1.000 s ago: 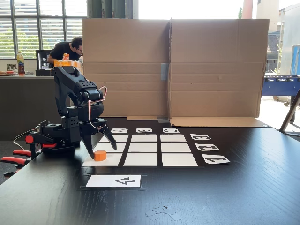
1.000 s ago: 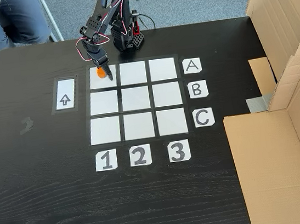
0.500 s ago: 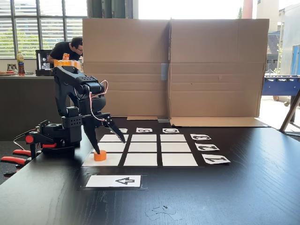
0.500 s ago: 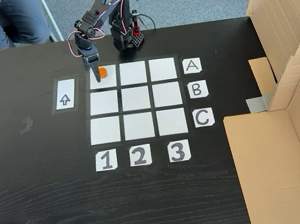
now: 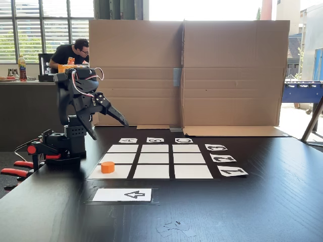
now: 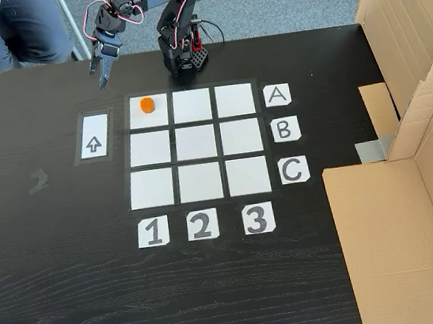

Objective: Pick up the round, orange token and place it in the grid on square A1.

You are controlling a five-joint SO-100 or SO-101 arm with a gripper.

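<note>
Small bright orange plastic-looking puck token (image 6: 147, 104) sits on square A1 (image 6: 149, 116), prob light/rigid, best pinched across sides; black gripper (image 5: 107, 123) spread wide, empty.

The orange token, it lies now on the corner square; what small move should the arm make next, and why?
Probably fold back toward its base and rest. The token sits alone on square A1, in line with the A and 1 cards, and the pincer is open, empty and raised clear of the grid.
</note>
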